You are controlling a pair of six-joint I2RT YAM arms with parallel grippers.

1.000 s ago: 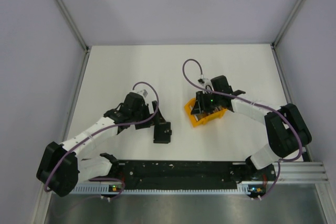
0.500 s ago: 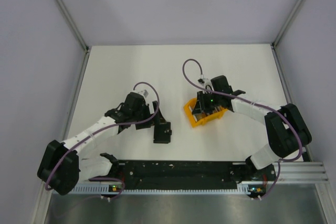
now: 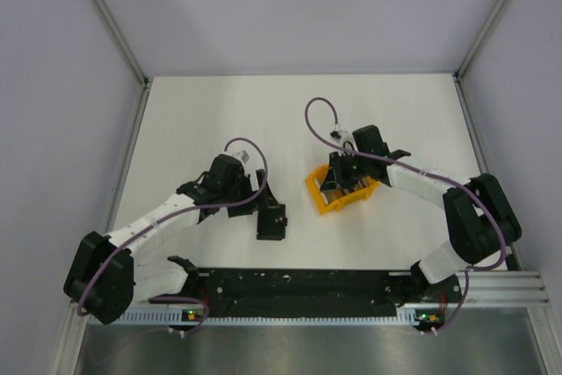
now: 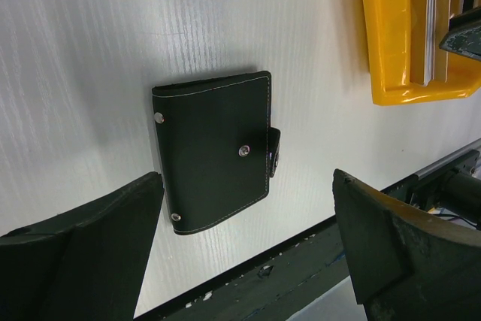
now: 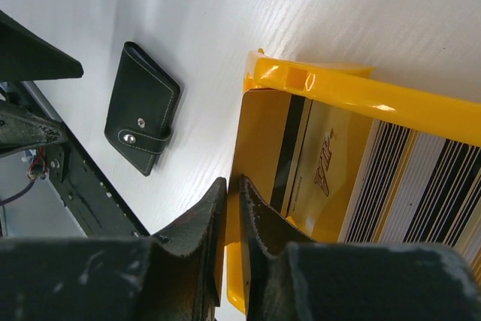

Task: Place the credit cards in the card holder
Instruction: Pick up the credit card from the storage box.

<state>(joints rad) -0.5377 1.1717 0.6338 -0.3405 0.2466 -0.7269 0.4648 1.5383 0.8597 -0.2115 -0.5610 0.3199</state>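
The black card holder [image 3: 271,223] lies shut and flat on the white table, its snap strap fastened; it also shows in the left wrist view [image 4: 214,148] and the right wrist view [image 5: 141,129]. My left gripper [image 3: 267,206] is open and hovers over it, one finger on each side [image 4: 246,178]. The credit cards [image 5: 421,178] stand edge-on as a row of stripes inside the orange bin [image 5: 338,92], with a gold card [image 5: 323,171] lying in front of them. My right gripper [image 5: 233,183] is nearly shut at a card inside the bin.
A black rail [image 3: 299,287] runs along the table's near edge, just below the card holder. Grey walls and metal frame posts [image 3: 132,59] close in the table on three sides. The bin also shows at the top right of the left wrist view [image 4: 387,50].
The orange bin has shifted slightly to the left with my right gripper at the cards inside it. The left gripper has stayed open over the card holder.
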